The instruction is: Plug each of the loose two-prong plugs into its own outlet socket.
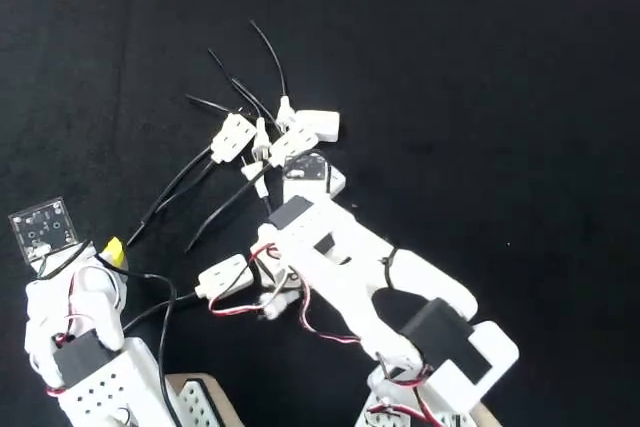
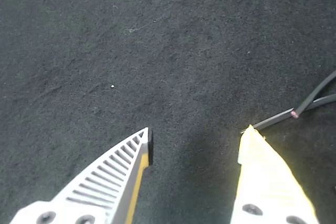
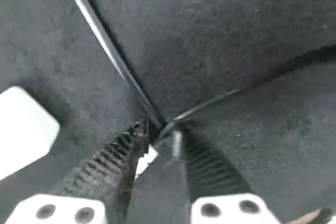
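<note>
Several white outlet sockets and two-prong plugs with black cables lie in a cluster mid-table: one socket (image 1: 232, 135), another (image 1: 315, 125), and a plug (image 1: 293, 144) between them. A further socket (image 1: 225, 275) lies nearer the arms. My right gripper (image 1: 262, 185) sits at the cluster's near edge, its fingers (image 3: 118, 158) nearly shut on a thin black cable (image 3: 205, 106). A white socket block (image 3: 23, 129) lies beside it. My left gripper (image 2: 197, 140) hovers open over bare black cloth at the near left, yellow fingertip (image 1: 113, 250) showing.
Black cables (image 1: 180, 187) fan from the cluster toward the left arm, and one cable end (image 2: 310, 100) lies just beyond the left fingers. A small square board (image 1: 42, 227) sits on the left arm. Black cloth (image 1: 500, 97) covers the table, bare at far right.
</note>
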Robot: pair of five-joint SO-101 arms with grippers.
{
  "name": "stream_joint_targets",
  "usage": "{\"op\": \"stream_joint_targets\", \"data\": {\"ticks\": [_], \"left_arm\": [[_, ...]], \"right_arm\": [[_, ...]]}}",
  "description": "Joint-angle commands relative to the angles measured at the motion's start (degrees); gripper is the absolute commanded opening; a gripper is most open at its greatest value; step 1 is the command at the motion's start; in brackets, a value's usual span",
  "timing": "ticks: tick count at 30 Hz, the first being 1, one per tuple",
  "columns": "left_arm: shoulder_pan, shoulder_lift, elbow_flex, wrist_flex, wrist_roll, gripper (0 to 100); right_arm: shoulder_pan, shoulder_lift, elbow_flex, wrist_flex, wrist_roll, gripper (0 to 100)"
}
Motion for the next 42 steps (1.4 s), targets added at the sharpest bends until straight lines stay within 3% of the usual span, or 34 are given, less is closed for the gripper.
{"op": "stream_joint_targets", "data": {"ticks": [1,17,26,31,38,42], "left_arm": [[0.48,-0.26,-0.57,-1.05,-0.35,27],[0.31,-0.26,-0.57,-1.14,-0.35,27],[0.66,-0.26,-0.57,-1.23,-0.35,27],[0.66,-0.26,-0.57,-1.23,-0.35,27],[0.66,-0.26,-0.57,-1.23,-0.35,27],[0.66,-0.26,-0.57,-1.23,-0.35,27]], "right_arm": [[-0.88,-3.3,-1.36,2.81,4.48,1.4],[-0.97,-16.4,-3.91,8.62,8.88,1.7],[-2.9,-12.09,0.48,4.57,3.16,27.3],[-3.69,-8.04,3.91,-3.52,2.9,22.6],[-1.23,-4.62,2.33,-5.63,0.97,1.0],[3.43,-4.7,1.01,-5.45,1.14,1.1]]}}
